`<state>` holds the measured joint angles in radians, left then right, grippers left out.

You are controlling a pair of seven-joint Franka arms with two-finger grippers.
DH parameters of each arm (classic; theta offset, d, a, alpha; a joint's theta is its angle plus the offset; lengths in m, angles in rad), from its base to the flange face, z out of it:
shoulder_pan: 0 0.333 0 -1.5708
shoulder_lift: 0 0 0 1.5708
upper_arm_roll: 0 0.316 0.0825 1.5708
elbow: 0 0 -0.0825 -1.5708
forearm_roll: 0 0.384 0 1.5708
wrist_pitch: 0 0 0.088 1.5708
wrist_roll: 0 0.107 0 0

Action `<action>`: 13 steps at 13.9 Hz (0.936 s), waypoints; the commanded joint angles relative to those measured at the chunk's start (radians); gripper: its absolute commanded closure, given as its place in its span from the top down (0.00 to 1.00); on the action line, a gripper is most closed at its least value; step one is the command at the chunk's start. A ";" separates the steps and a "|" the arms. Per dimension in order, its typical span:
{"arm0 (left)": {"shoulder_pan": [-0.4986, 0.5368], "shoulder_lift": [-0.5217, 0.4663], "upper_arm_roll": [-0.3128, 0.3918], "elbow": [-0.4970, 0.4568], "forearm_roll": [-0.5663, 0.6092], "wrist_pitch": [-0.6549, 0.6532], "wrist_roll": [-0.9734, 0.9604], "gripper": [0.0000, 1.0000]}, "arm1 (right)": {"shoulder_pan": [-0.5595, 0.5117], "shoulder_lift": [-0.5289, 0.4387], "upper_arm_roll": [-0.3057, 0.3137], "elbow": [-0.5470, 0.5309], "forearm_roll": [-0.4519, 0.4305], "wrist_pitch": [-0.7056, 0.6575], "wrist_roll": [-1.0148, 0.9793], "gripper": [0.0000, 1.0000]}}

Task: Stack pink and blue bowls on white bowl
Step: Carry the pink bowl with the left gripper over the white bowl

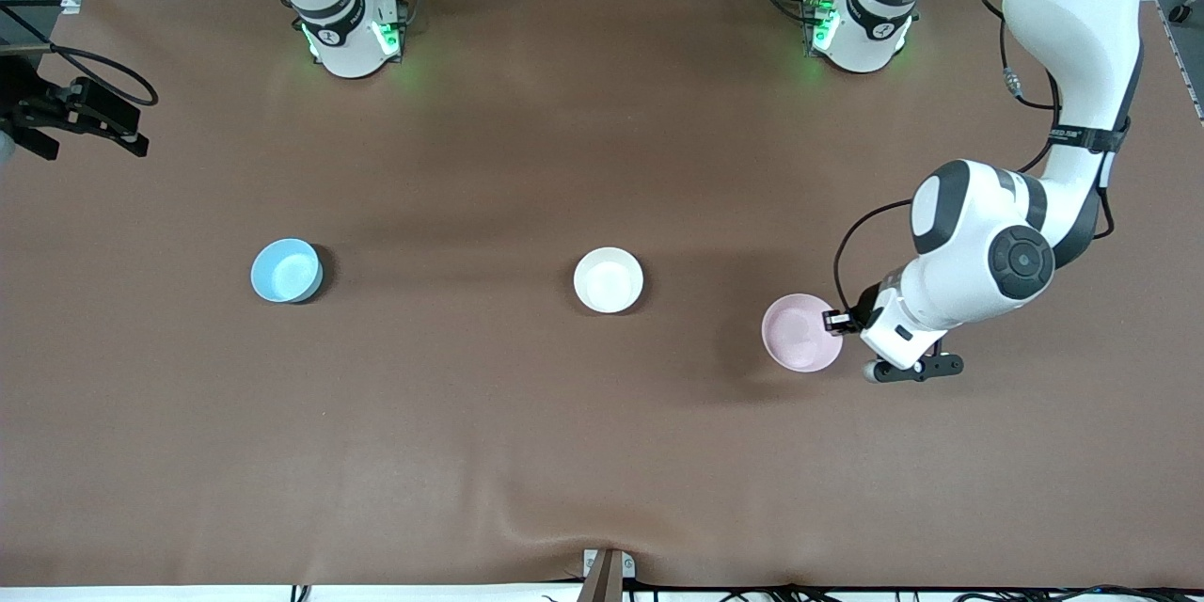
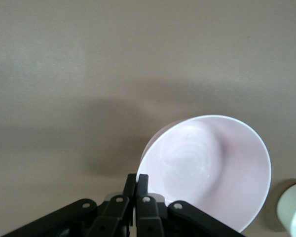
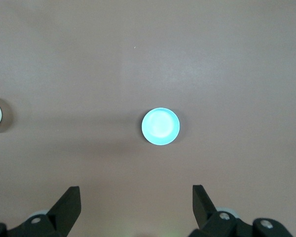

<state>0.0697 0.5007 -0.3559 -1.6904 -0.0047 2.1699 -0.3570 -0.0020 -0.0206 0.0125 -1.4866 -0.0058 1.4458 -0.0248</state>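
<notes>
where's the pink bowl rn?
In the front view the pink bowl is toward the left arm's end of the table, beside the white bowl and slightly nearer the camera, its rim pinched by the shut left gripper.

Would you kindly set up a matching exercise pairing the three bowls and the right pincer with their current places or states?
Things:
1. pink bowl
2. blue bowl
3. white bowl
4. right pincer

States:
A. stands alone toward the right arm's end of the table
B. open, high over the blue bowl
C. rim pinched by the shut left pincer
D. stands between the other two bowls, with nothing in it

Pairs: 1-C, 2-A, 3-D, 4-B
</notes>
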 commanded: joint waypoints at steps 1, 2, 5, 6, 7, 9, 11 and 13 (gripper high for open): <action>-0.001 -0.002 -0.023 0.024 -0.024 -0.025 -0.023 0.00 | -0.006 0.001 0.004 0.006 -0.016 -0.007 -0.007 1.00; -0.004 -0.002 -0.026 0.028 -0.031 -0.025 -0.052 0.00 | -0.006 0.001 0.004 0.008 -0.016 -0.005 -0.007 1.00; -0.059 -0.001 -0.031 0.054 -0.032 -0.025 -0.144 0.00 | -0.004 0.001 0.004 0.006 -0.016 -0.005 -0.007 1.00; -0.083 0.004 -0.029 0.067 -0.031 -0.027 -0.178 0.00 | -0.004 0.001 0.004 0.008 -0.016 -0.005 -0.007 1.00; -0.105 0.007 -0.029 0.078 -0.029 -0.033 -0.210 0.00 | -0.006 0.001 0.004 0.006 -0.016 -0.007 -0.007 1.00; -0.151 0.021 -0.029 0.095 -0.026 -0.033 -0.270 0.00 | -0.006 0.001 0.004 0.006 -0.016 -0.007 -0.007 1.00; -0.174 0.044 -0.028 0.116 -0.024 -0.033 -0.296 0.00 | -0.004 0.001 0.004 0.006 -0.016 -0.005 -0.007 1.00; -0.211 0.083 -0.026 0.161 -0.023 -0.033 -0.325 0.00 | -0.006 0.001 0.004 0.006 -0.016 -0.007 -0.007 1.00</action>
<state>-0.1092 0.5276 -0.3895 -1.6081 -0.0223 2.1599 -0.6537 -0.0020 -0.0206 0.0125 -1.4867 -0.0058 1.4452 -0.0248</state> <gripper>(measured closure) 0.974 0.000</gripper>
